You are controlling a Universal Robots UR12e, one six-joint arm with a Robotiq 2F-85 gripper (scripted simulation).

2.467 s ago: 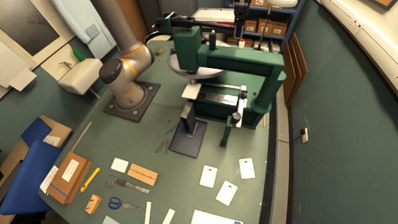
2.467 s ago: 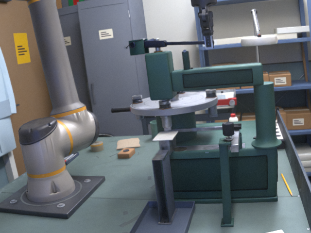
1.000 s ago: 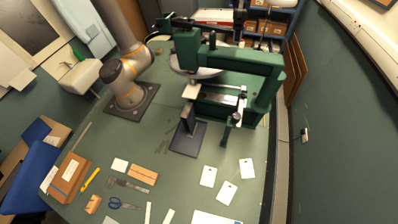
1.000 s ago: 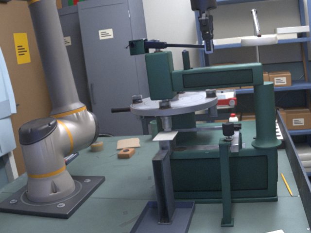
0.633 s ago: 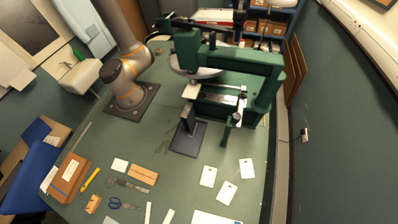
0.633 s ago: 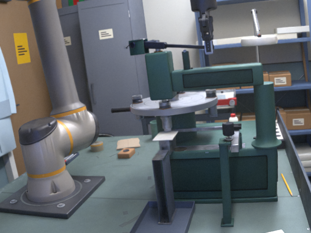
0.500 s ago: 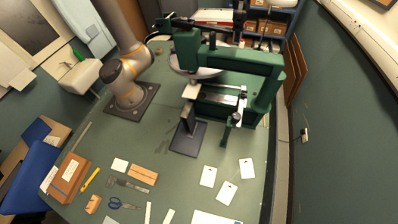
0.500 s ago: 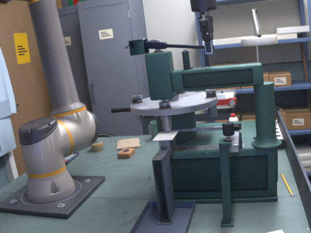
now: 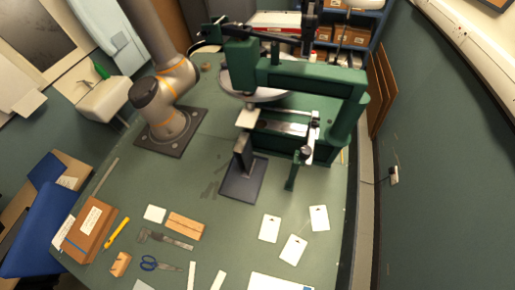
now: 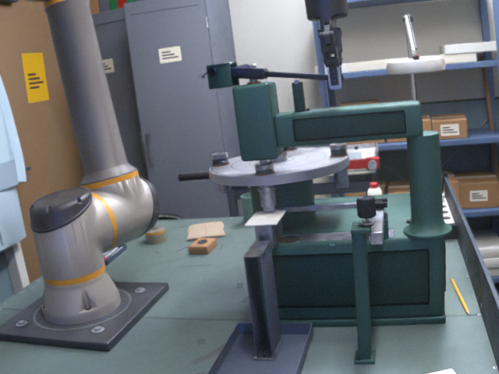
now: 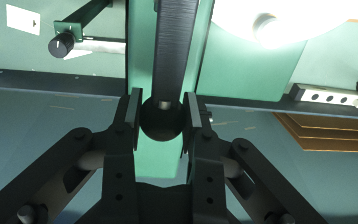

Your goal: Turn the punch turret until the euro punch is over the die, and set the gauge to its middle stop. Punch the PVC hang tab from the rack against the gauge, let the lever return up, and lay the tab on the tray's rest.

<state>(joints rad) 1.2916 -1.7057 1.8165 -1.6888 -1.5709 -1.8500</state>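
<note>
On the green punch press [image 9: 298,98] [image 10: 346,193] the round grey turret [image 10: 278,166] [image 9: 254,90] sits under the head, and a white PVC hang tab [image 9: 247,118] [image 10: 265,218] lies flat on the die, under the punch. I hold the black ball knob [image 11: 161,120] at the end of the press lever [image 10: 278,74] [image 9: 264,35] in my closed gripper [image 11: 161,116] [image 10: 334,78] [image 9: 310,46]. The lever lies about level, above the press's arm. The gauge knob [image 9: 305,153] [image 10: 366,206] [image 11: 61,47] stands on its green post.
The robot's base [image 9: 169,128] [image 10: 80,282] stands left of the press. Loose white tabs [image 9: 293,230], a wood block [image 9: 184,226], scissors [image 9: 154,265] and a cardboard box [image 9: 90,229] lie on the near table. Shelves [image 10: 443,120] rise behind the press.
</note>
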